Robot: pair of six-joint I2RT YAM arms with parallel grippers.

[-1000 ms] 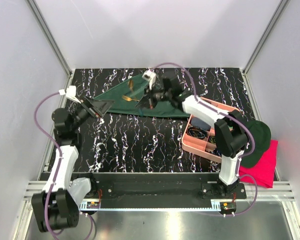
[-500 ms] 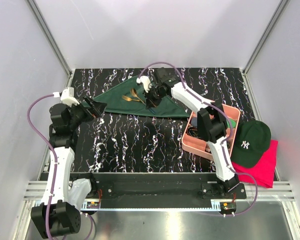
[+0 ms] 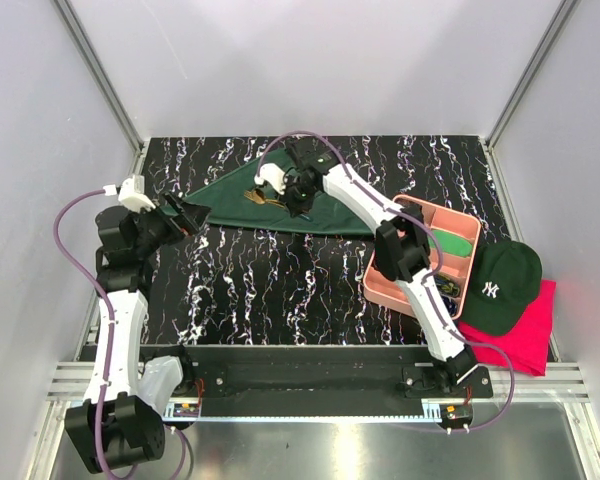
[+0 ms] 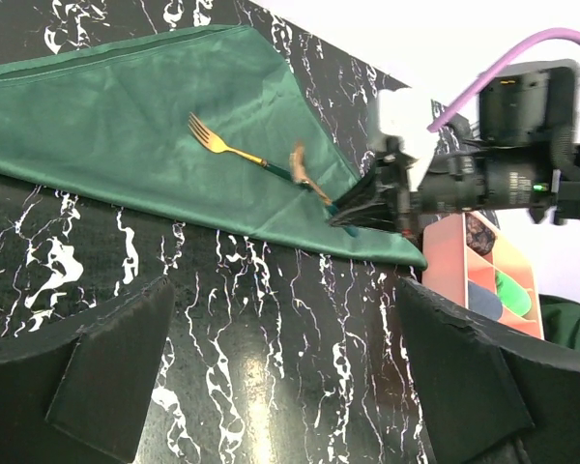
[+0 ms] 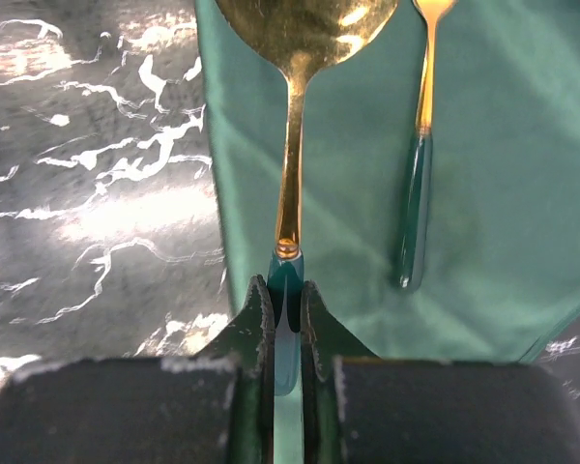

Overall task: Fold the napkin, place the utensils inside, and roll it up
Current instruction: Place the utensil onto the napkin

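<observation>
A: Where is the spoon [image 5: 290, 145], and how does it run?
B: Along the napkin [image 5: 503, 193] edge, its green handle pinched in the right gripper [image 5: 285, 300], bowl pointing straight away. The fork [image 5: 420, 164] lies parallel beside it. The left gripper [image 4: 285, 372] gapes, holding nothing.

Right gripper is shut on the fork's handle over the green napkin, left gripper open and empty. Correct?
Not the fork. The right gripper is shut on the spoon by its teal handle over the napkin; the fork lies loose beside it, as the right wrist view shows. The left gripper is open and empty.
</observation>
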